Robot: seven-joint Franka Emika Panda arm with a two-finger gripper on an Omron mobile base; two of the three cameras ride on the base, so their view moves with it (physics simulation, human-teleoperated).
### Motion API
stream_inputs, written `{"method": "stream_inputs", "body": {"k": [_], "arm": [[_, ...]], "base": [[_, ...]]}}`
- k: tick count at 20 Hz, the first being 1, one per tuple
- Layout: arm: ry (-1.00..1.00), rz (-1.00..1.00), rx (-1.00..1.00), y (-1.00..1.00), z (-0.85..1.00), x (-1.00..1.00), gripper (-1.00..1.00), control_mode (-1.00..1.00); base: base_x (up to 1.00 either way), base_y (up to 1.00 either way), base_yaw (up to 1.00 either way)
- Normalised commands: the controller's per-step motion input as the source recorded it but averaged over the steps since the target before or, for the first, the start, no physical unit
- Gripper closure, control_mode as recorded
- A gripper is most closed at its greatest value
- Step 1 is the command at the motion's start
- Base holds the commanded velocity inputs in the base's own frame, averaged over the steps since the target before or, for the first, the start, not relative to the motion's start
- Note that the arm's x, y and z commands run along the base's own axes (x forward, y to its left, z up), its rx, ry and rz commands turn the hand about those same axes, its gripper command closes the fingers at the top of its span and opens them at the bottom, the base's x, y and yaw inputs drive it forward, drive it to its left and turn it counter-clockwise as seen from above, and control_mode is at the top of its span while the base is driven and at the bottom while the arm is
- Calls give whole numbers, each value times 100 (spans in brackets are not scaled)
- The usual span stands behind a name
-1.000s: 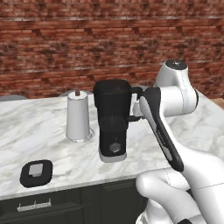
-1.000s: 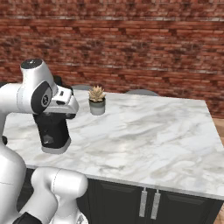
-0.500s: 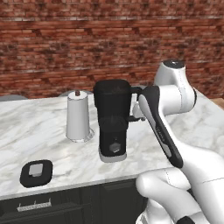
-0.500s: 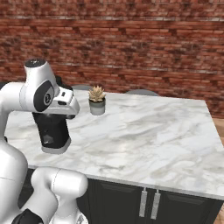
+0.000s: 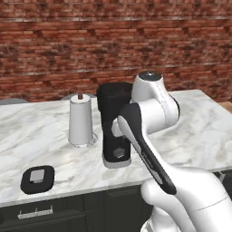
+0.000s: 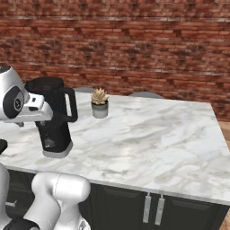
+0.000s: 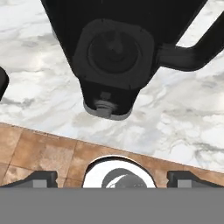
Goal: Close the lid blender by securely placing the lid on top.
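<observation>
Marble counter (image 5: 36, 131): blender (image 5: 113, 127) uncapped, lid (image 5: 37, 178) apart (gripper (image 7: 111, 177) spread, empty).

The blender (image 5: 114, 127) is standing mid-counter (image 5: 41, 131), the lid (image 5: 37, 179) lying at its eight o'clock, a white-grey cylinder (image 5: 81, 120) at nine o'clock.

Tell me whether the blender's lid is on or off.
Off. The flat black lid with grey centre lies on the marble counter, left of the tall black blender.
</observation>
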Motion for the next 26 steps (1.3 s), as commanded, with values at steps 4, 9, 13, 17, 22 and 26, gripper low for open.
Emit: {"method": "stream_inputs", "body": {"k": [4, 9, 13, 17, 22, 26], "arm": [[2, 42, 0, 100, -35, 0, -100, -100], [3, 49, 0, 100, -39, 0, -100, -100], [1, 47, -4, 100, -45, 0, -100, -100], [0, 37, -17, 100, -40, -17, -100, -100], [0, 17, -16, 64, -37, -4, -100, -100], [0, 3, -11, 17, -25, 0, -100, -100]], "base": [[0, 0, 0], [0, 0, 0], [0, 0, 0], [0, 0, 0], [0, 0, 0], [0, 0, 0]]}}
